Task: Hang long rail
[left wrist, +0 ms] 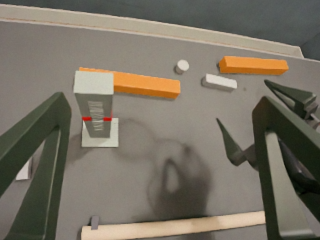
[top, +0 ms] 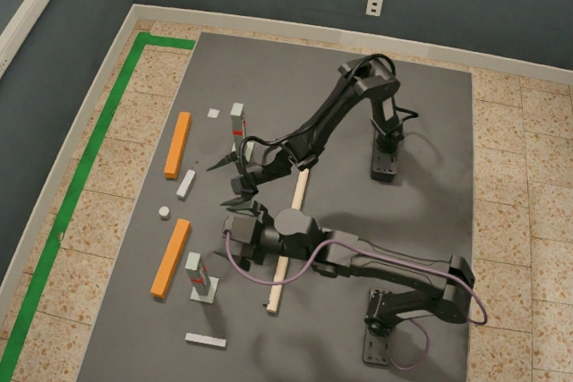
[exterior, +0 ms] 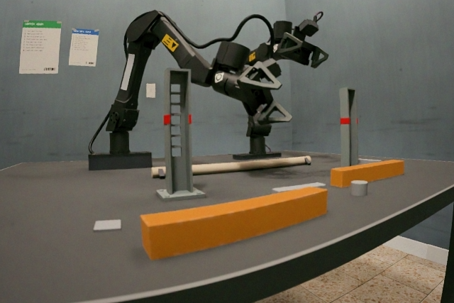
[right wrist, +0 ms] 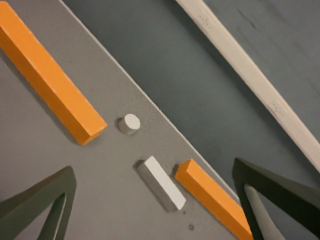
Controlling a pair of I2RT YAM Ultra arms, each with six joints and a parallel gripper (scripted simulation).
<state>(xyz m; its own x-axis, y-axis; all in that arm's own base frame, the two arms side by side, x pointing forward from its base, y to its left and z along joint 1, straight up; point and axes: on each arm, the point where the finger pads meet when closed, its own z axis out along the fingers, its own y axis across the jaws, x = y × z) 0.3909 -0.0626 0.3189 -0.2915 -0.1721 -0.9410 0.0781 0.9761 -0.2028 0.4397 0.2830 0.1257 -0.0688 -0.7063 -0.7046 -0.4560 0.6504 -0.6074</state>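
The long wooden rail (top: 277, 285) lies flat on the dark mat between the arm bases and the posts; it also shows in the exterior view (exterior: 238, 165) and in the left wrist view (left wrist: 175, 227), with a small hook (left wrist: 94, 221) at its end. Two grey slotted posts stand upright, each with a red mark: the far post (top: 237, 123) (exterior: 177, 127) and the near post (top: 196, 274) (exterior: 348, 127) (left wrist: 95, 107). My left gripper (top: 226, 234) (exterior: 315, 54) is open and empty, high above the rail. My right gripper (top: 224, 183) (exterior: 286, 103) is open and empty beside the far post.
Two orange blocks (top: 178, 144) (top: 171, 258) lie beyond the posts near the mat's edge. Between them lie a white block (top: 184, 183) (right wrist: 161, 183) and a small cylinder (top: 164, 212) (right wrist: 130, 123). A flat white square (top: 212, 113) and a white strip (top: 205, 339) lie on the mat.
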